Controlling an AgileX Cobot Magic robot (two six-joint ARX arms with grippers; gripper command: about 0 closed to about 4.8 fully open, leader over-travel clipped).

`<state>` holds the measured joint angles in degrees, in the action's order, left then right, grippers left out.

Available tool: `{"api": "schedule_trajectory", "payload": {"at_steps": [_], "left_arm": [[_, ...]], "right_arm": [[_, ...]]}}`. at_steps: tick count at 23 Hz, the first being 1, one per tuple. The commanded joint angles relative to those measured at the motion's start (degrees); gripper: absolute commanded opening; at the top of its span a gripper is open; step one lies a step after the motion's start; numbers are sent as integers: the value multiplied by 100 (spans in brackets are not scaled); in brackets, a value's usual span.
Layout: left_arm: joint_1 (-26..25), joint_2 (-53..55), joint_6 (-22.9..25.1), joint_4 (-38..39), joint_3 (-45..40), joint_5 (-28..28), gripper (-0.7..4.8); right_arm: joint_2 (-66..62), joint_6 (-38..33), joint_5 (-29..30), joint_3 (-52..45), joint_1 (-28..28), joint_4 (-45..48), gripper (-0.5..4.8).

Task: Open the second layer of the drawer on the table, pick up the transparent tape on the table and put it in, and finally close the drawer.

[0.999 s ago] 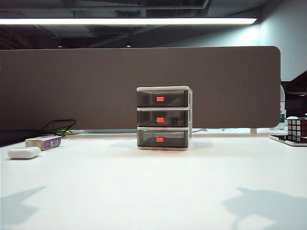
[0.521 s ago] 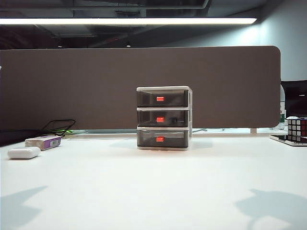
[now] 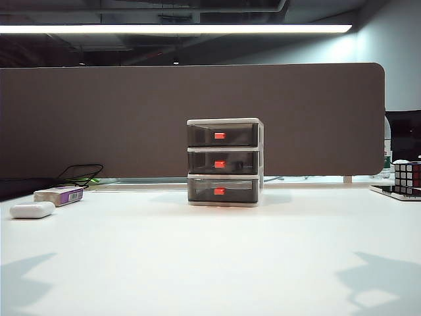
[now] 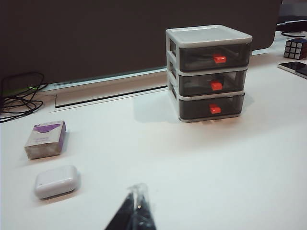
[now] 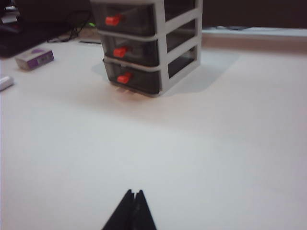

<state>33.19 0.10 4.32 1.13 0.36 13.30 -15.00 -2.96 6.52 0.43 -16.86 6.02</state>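
Note:
The drawer (image 3: 225, 162) is a white-framed cabinet with three smoky grey layers, standing mid-table before the partition. All three layers sit flush and closed. The second layer (image 3: 220, 164) has its red-orange handle (image 4: 217, 86) level with the frame, and it also shows in the right wrist view (image 5: 120, 51). The transparent tape shows nowhere on the table (image 3: 210, 263). My left gripper (image 4: 136, 194) is shut above bare tabletop, well short of the cabinet, with a wisp of clear film on its tips. My right gripper (image 5: 134, 192) is shut and empty, also far from the cabinet. Neither gripper appears in the exterior view.
A white oval case (image 3: 33, 210) and a purple-and-white box (image 3: 60, 195) lie at the far left, near black cables (image 3: 82, 174). A cube puzzle (image 3: 408, 176) stands at the right edge. A brown partition (image 3: 197, 85) closes the back.
In the exterior view the right arm's shadow has slid toward the right edge. The cabinet and the other objects have not moved.

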Motion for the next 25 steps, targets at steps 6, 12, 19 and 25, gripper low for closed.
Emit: {"api": "schedule_trajectory", "payload": {"at_steps": [6, 12, 19, 25], "left_arm": [[-1567, 4, 122, -162, 2, -1147, -5], [-2761, 4, 105, -319, 4, -2013, -5], [-3810, 4, -177, -479, 4, -2232, -5], [-3827, 4, -179, -442, 4, -2253, -5]], "right_arm": [[-4, 173, 129, -37, 769, 201, -5], [-4, 170, 127, -37, 1235, 461, -5], [-4, 173, 61, -39, 1816, 675, -5], [-4, 170, 81, -39, 2009, 898, -4]]}}
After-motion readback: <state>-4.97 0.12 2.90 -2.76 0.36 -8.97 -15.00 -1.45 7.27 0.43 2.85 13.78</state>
